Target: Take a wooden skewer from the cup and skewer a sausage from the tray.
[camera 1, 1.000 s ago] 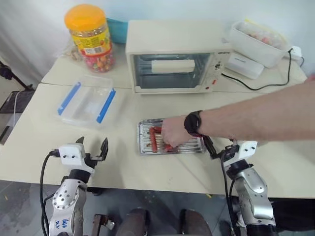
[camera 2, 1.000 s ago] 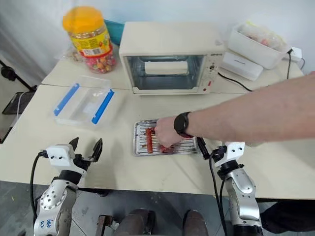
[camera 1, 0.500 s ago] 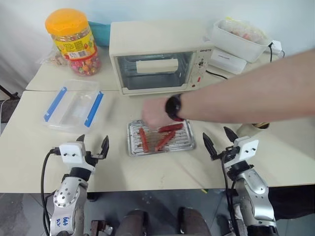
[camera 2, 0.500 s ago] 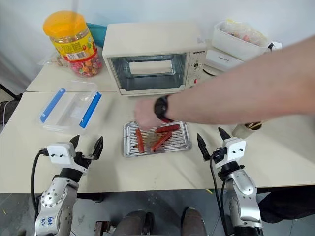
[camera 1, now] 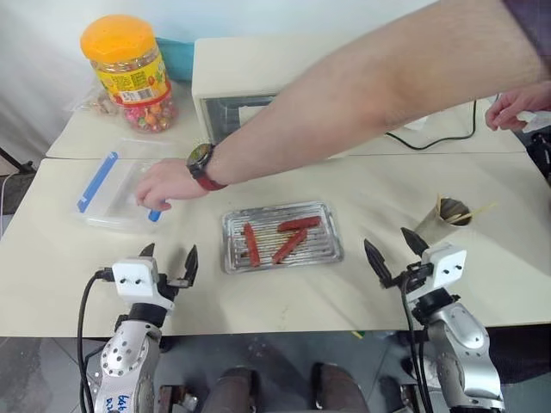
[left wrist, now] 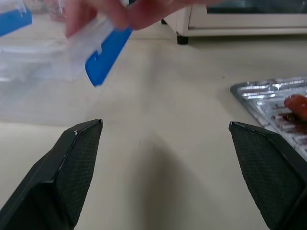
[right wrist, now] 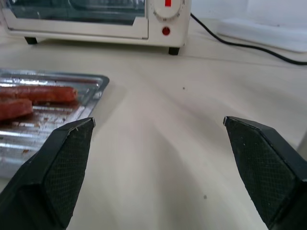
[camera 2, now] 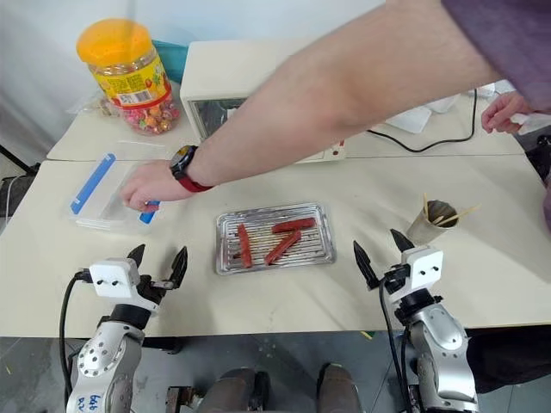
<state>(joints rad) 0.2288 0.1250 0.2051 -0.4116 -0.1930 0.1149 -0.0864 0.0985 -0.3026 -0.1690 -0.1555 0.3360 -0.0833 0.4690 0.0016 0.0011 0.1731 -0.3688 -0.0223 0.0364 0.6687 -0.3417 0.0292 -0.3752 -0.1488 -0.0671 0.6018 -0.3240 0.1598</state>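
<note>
The silver tray (camera 1: 320, 247) sits at the table's middle front and holds three red sausages (camera 1: 250, 243). At the right stands the grey steel cup (camera 1: 441, 220) with several wooden skewers (camera 1: 479, 209) sticking out. My left gripper (camera 1: 168, 256) hovers open near the front edge, left of the tray. On the tray's right my right gripper (camera 1: 387, 243) is open too, just in front of the cup. Nothing lies between either pair of fingers. The right wrist view shows the tray's corner (right wrist: 91, 81) with two of the sausages (right wrist: 41, 94).
A person's arm reaches across the table, the hand (camera 1: 162, 184) on a clear plastic box with blue clips (camera 1: 96, 180) at the left. A white toaster oven (camera 1: 232, 82) and an orange-lidded candy jar (camera 1: 129, 69) stand at the back. A black cable (camera 1: 430, 142) runs at the back right.
The person's hand has left the tray and moved left onto the plastic box, so the sausages and the cup now lie uncovered. Both grippers stay open.
</note>
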